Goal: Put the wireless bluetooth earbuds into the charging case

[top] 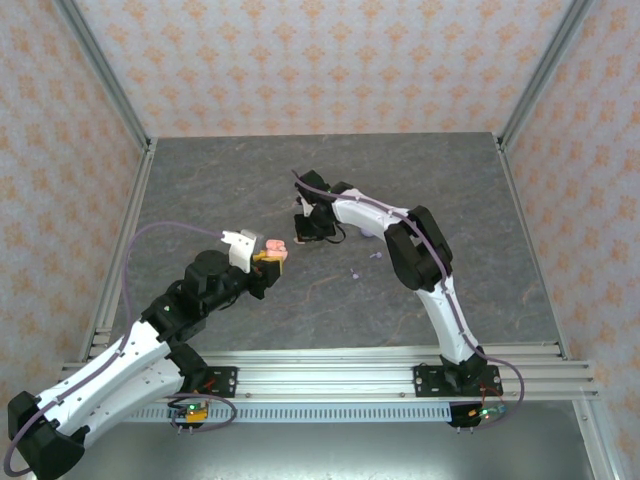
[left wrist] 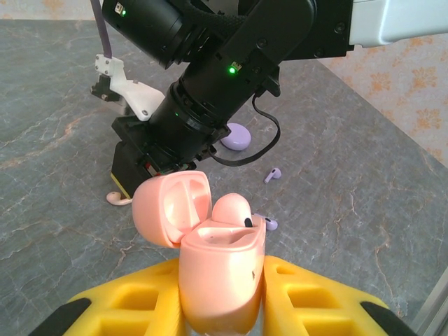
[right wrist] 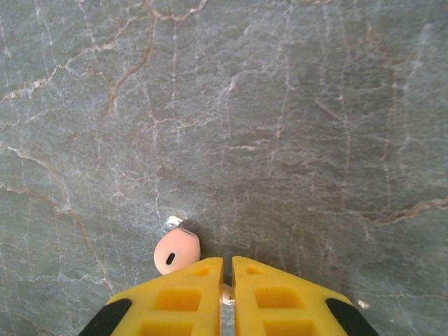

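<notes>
Pink charging case (left wrist: 224,273) upright, lid open leftward

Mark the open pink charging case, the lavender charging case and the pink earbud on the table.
pink charging case (left wrist: 224,280), left wrist view, front of its body.
lavender charging case (left wrist: 236,136), left wrist view, its domed top.
pink earbud (right wrist: 177,252), right wrist view, its rounded head.

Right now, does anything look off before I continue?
Yes. The right hand is nearly shut, yet the loose pink earbud lies beside its fingers, apparently not between them. One lavender earbud and another lavender earbud also lie loose on the table, apart from the lavender case.
</notes>
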{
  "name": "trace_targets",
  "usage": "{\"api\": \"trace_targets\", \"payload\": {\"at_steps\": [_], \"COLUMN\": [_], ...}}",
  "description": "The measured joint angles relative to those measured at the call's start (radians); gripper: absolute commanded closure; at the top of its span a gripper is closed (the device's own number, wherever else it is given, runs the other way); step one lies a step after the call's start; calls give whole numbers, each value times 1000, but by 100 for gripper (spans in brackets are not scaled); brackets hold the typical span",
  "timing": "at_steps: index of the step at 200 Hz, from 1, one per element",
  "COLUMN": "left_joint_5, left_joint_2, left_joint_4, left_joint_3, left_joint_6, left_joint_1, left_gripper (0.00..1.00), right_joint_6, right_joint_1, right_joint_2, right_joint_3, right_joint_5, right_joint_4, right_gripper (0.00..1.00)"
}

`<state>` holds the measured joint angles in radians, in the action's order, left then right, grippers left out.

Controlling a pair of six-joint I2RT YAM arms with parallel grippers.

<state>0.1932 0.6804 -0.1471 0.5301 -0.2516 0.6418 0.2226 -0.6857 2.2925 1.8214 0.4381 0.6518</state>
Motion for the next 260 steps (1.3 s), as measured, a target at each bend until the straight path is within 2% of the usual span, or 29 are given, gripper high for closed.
{"api": "trace_targets", "payload": {"at_steps": [72, 174, 260], "left_joint_5": [0, -1, -5], "left_joint_2": [0, -22, -22], "left_joint_4": [0, 0, 0], "left_joint_3": [0, 0, 0], "left_joint_6": [0, 0, 0], "left_joint_1": [0, 0, 0], "left_gripper": [73, 73, 73], "right_joint_6": [-16, -48, -62], "right_joint_1": [-32, -41, -56], "right_joint_2": [0, -1, 8], "right_joint_3": [-2, 5, 114], "right_joint_5": [11, 37, 15], "right_joint_4": [7, 10, 64], "right_gripper": [83, 63, 61]}}
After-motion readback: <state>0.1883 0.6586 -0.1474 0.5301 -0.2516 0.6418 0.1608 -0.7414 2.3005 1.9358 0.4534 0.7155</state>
